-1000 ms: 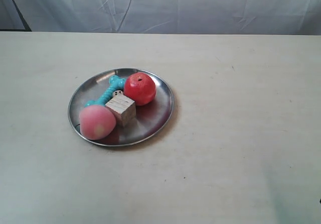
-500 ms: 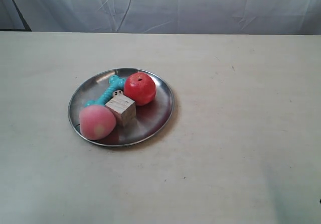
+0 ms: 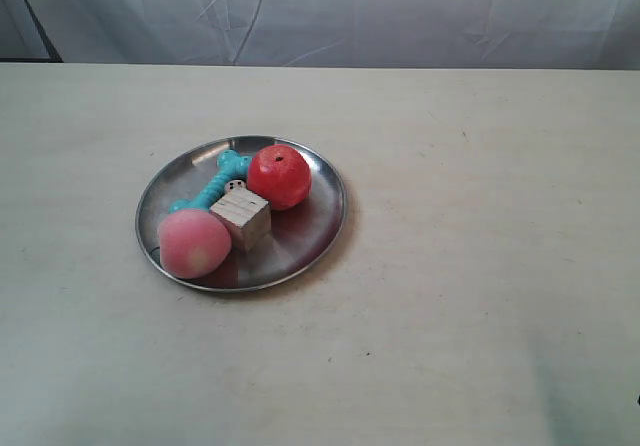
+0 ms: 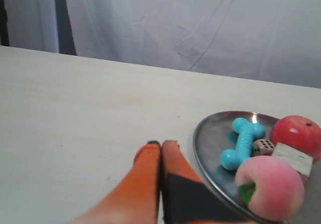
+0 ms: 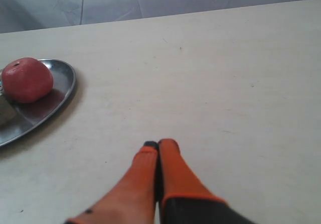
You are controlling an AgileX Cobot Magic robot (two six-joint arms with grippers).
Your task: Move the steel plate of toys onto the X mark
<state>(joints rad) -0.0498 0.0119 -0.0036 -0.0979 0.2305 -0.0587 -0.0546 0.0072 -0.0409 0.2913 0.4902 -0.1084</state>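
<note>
Loaded steel plate (image 3: pixel 305 234) on the cream table (image 3: pixel 480 266).
It holds apple (image 3: pixel 279 177), peach (image 3: pixel 193 244), bone (image 3: pixel 213 190), cube (image 3: pixel 243 218), die (image 3: pixel 235 185); left gripper (image 4: pixel 161 144) beside its rim and right gripper (image 5: pixel 158 144) farther off are both pressed together.

Shiny steel plate (image 3: pixel 172 180) flat on tabletop (image 3: pixel 480 216), toys (image 3: pixel 278 177) clustered inside

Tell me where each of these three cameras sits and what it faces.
Exterior view: raised, off the arms, looking down at the steel plate; no arm shows.
Left wrist view: low on its arm, facing past the shut left gripper toward the plate.
Right wrist view: low too, past the shut right gripper; plate partly seen.
Shared: all show the plate and red apple.
</note>
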